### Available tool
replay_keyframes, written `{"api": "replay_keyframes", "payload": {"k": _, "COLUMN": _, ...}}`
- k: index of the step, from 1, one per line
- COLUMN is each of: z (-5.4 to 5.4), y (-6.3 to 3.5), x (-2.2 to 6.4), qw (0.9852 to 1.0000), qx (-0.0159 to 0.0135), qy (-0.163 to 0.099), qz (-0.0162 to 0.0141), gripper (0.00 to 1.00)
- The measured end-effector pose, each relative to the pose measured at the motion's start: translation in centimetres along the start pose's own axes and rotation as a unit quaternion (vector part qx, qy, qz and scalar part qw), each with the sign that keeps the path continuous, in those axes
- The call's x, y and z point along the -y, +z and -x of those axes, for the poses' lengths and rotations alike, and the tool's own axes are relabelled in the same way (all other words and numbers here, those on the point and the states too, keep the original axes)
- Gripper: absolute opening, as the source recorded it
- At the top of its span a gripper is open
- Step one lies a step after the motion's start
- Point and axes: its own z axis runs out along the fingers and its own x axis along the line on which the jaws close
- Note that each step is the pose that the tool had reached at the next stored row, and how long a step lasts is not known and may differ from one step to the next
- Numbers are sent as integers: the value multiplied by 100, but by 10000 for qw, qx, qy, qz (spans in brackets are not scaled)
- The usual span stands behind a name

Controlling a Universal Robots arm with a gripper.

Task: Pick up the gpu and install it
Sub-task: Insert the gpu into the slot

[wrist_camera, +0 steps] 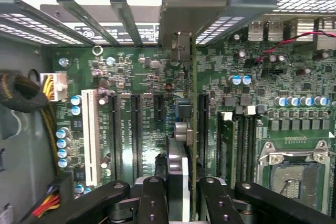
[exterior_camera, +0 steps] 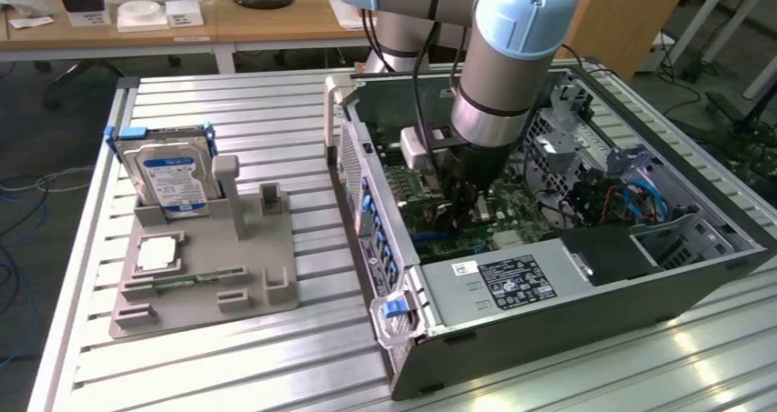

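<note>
Already picked up: gripper (wrist_camera: 178,192) clenched on gpu (wrist_camera: 181,135), held edge-on inside open computer case (exterior_camera: 680,266), above motherboard (wrist_camera: 236,103) slots. Seating in slot not yet done.

Claw (wrist_camera: 178,195) gripping gpu (wrist_camera: 177,166) over motherboard (wrist_camera: 136,77)

Grey arm (exterior_camera: 504,85), pale-blue caps, black claw (wrist_camera: 178,192)
</note>
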Motion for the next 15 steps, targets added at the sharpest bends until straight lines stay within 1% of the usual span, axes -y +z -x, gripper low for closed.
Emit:
{"api": "replay_keyframes", "payload": {"k": 6, "z": -6, "y": 5, "x": -1, "qw": 10000, "qx": -10, "qy": 0, "qz": 0, "gripper": 28}}
{"api": "replay_keyframes", "payload": {"k": 9, "z": 0, "y": 16, "x": -2, "qw": 10000, "qx": -45, "qy": 10, "qz": -2, "gripper": 28}}
{"api": "replay_keyframes", "payload": {"k": 11, "z": 10, "y": 24, "x": -3, "qw": 10000, "qx": -63, "qy": 19, "qz": -2, "gripper": 28}}
{"api": "replay_keyframes", "payload": {"k": 13, "z": 37, "y": 37, "x": -4, "qw": 10000, "qx": -70, "qy": 24, "qz": -2, "gripper": 28}}
{"api": "replay_keyframes", "payload": {"k": 15, "z": 43, "y": 42, "x": -4, "qw": 10000, "qx": -68, "qy": 24, "qz": -3, "gripper": 28}}
